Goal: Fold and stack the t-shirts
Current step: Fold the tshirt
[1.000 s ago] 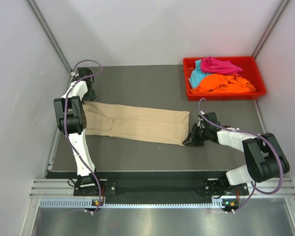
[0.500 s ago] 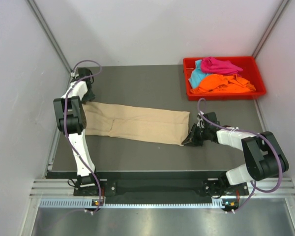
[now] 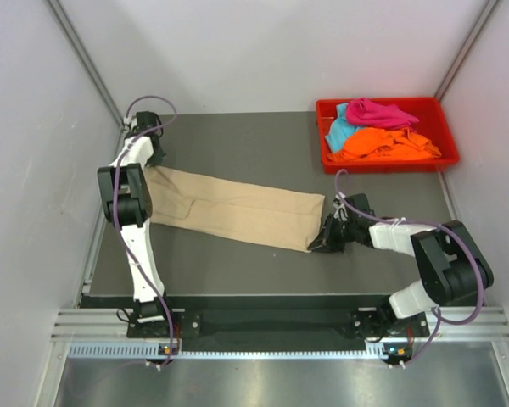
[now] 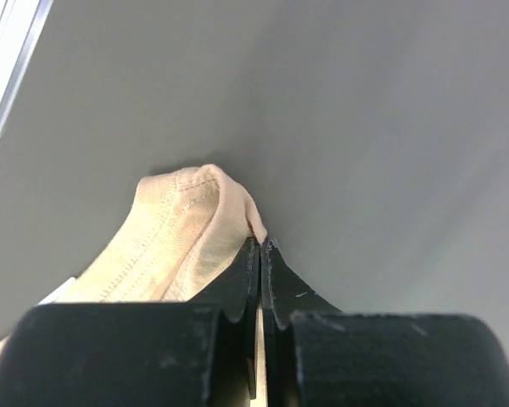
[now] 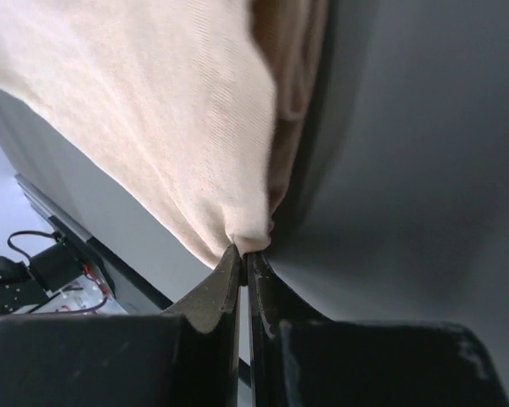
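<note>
Beige t-shirt [image 3: 233, 209] lies stretched as a long folded strip across the dark table [image 3: 254, 144]. The left gripper [image 4: 260, 246] is clamped on its far-left corner, and the right gripper [image 5: 242, 253] pinches its near-right corner. The orange t-shirt [image 3: 382, 144], magenta t-shirt [image 3: 380, 112] and teal t-shirt [image 3: 339, 131] sit heaped in the red tray [image 3: 445, 136] at the far right.

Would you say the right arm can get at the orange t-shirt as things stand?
Probably not yet: the right hand is shut on the beige t-shirt, though nothing stands between it and the orange t-shirt in the red tray.
</note>
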Controlling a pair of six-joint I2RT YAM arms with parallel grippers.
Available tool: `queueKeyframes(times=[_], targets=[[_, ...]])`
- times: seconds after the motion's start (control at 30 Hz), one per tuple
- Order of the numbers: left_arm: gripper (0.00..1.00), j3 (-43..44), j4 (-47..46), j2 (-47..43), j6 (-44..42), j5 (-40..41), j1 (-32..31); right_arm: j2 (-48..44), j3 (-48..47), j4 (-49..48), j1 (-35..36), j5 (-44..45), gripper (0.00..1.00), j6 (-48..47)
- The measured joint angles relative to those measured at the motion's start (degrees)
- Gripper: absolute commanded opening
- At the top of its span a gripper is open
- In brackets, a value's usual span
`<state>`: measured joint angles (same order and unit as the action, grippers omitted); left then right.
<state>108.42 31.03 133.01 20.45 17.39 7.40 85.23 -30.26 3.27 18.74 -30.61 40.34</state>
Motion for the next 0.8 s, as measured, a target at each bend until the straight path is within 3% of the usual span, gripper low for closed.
queueKeyframes(times=[0.17, 0.3, 0.37, 0.43, 0.47, 0.5, 0.57, 0.6, 0.63, 0.8], targets=[[0.0, 6.8, -7.6, 5.2, 1.1, -2.8, -1.3, 0.0, 2.3, -8.5, 10.2, 2.5, 0.0, 4.9], [0.02, 16.5, -12.7, 12.8, 1.6, -4.9, -4.2, 0.9, 2.9, -14.6, 21.1, 4.8, 0.11, 8.7], [0.2, 18.5, -14.1, 14.7, 1.6, -5.0, -5.3, 2.5, 2.6, -17.8, 24.8, 5.1, 0.17, 10.3], [0.39, 18.9, -14.8, 15.0, 1.7, -5.0, -6.4, 4.0, 1.6, -18.2, 27.1, 5.1, 0.34, 10.9], [0.42, 18.9, -14.8, 15.0, 1.5, -4.9, -6.8, 4.2, 0.6, -17.6, 28.1, 4.9, 0.42, 10.7], [0.46, 18.9, -15.0, 14.9, 1.6, -4.9, -7.0, 4.2, -0.8, -16.5, 29.2, 4.9, 0.55, 10.4], [0.67, 17.8, -14.6, 13.9, 1.0, -4.8, -7.3, 3.5, -4.6, -12.8, 30.8, 5.0, 0.68, 8.2], [0.7, 16.8, -14.1, 12.9, 0.4, -4.7, -7.3, 2.6, -7.1, -9.5, 31.1, 5.4, 0.77, 6.5], [0.91, 15.1, -13.7, 11.3, 0.0, -4.6, -7.3, 1.3, -9.3, -5.7, 31.1, 5.9, 0.79, 4.3], [0.9, 2.7, -10.4, -3.0, -1.3, -4.4, -7.2, -6.9, -16.7, 9.2, 25.9, 9.1, 0.85, -5.9]])
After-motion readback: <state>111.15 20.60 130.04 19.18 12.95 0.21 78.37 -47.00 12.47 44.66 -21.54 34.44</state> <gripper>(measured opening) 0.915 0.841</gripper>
